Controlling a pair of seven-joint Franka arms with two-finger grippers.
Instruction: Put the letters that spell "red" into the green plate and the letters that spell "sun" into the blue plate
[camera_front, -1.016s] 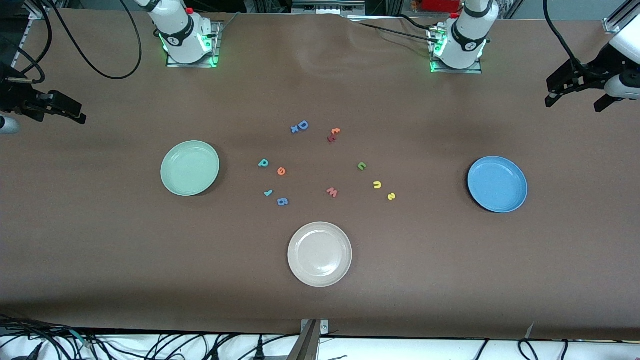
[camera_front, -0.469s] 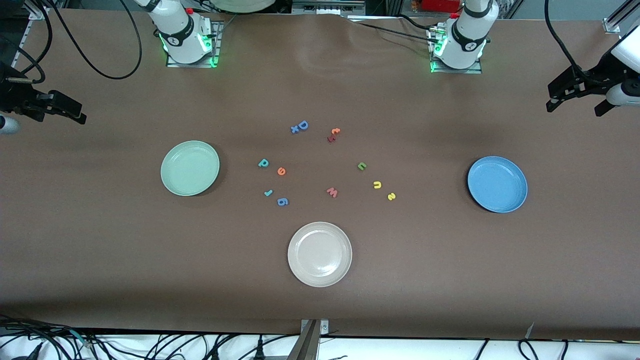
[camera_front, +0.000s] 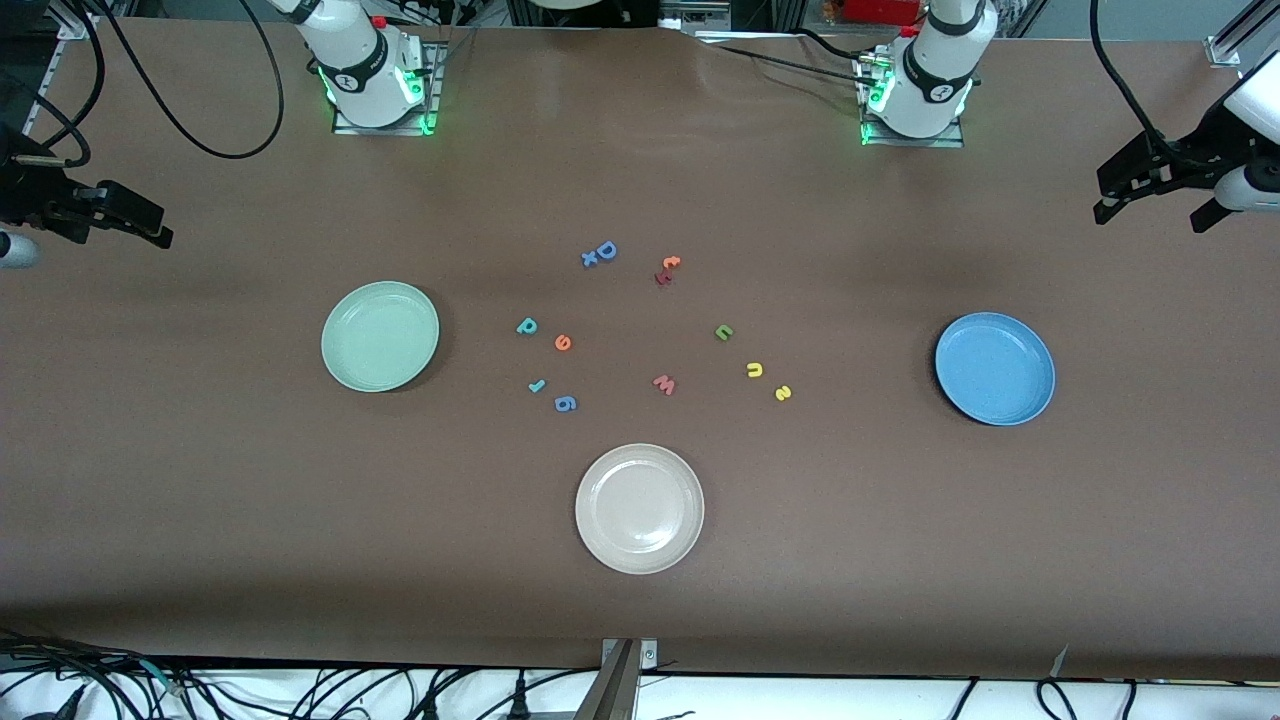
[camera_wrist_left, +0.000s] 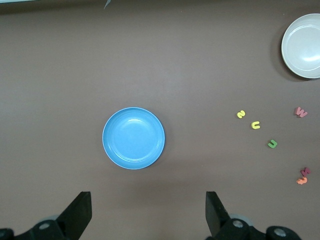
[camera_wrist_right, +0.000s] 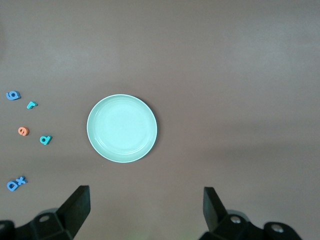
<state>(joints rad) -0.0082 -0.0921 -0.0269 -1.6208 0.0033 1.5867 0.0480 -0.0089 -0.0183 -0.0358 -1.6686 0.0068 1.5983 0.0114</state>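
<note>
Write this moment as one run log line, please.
stage: nothing sorted | green plate: no letters | blue plate: no letters | left gripper: open, waiting | right gripper: open, waiting

Robotics laboratory: brown-covered worktable (camera_front: 200, 480), two bolted white arm bases with green lights (camera_front: 375, 85), loose black cables (camera_front: 330, 690).

Left pincer shifted, nothing else on the worktop moved.
Left pincer (camera_front: 1160, 195) has dipped slightly from a second ago and drifted a touch toward the left arm's end of the worktop; jaws wide apart as before, over bare surface, nothing held.
</note>
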